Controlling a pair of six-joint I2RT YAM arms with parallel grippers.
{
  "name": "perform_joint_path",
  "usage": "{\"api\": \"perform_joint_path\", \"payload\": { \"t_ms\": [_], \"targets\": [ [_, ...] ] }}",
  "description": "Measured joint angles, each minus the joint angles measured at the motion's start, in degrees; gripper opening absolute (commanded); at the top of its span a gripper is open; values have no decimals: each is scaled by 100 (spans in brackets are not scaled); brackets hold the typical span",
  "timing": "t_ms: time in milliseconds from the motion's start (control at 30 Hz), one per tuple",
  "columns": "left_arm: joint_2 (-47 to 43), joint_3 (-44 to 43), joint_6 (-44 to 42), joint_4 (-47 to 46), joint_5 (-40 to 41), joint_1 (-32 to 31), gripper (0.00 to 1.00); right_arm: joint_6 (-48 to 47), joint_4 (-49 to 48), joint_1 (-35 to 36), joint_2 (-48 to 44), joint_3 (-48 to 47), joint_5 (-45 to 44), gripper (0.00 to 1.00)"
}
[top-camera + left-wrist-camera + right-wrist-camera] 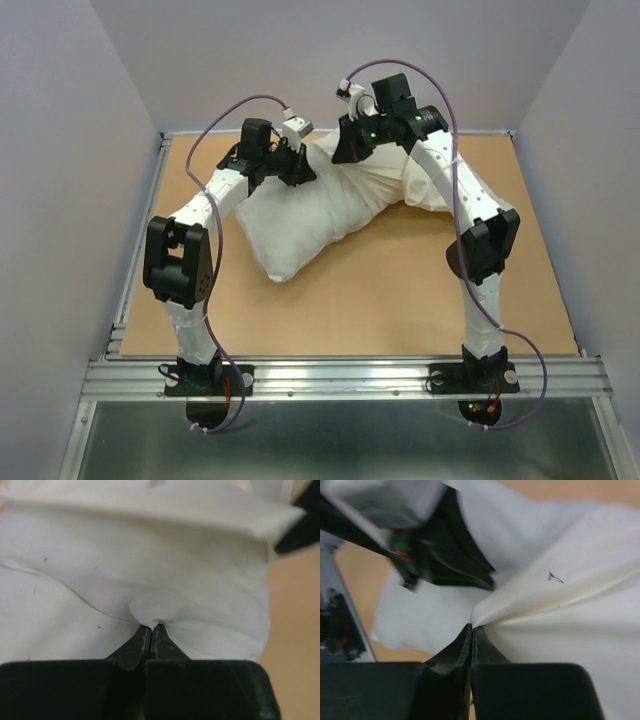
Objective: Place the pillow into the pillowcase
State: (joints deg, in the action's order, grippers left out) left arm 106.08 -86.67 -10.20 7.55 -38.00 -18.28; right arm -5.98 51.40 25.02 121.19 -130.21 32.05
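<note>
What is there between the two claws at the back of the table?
Bunched pillowcase fabric, pinched by right claw, and the pillow, pinched by left claw; the top view shows it.

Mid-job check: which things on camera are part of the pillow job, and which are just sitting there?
Part of the job: pillow; pillowcase; left gripper, shut on the pillow's fabric; right gripper, shut on a fold of the pillowcase.
Just there: table; metal rail along its near edge.
</note>
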Motion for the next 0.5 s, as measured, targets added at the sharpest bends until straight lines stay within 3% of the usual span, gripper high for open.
{"api": "perform_joint_path", "payload": {
  "t_ms": [133,300,500],
  "targets": [
    [-4,-2,1576,-1342,-564,74,0,1342,-330,155,247,-1316,1377,1],
    [-225,208,2914,-2439,-1078,87,0,1902,-697,28,-380,70,2133,1],
    [-619,1108,3377,-2763,-1113,87,0,1805,-612,-442,-422,1012,2109,5]
  ]
}}
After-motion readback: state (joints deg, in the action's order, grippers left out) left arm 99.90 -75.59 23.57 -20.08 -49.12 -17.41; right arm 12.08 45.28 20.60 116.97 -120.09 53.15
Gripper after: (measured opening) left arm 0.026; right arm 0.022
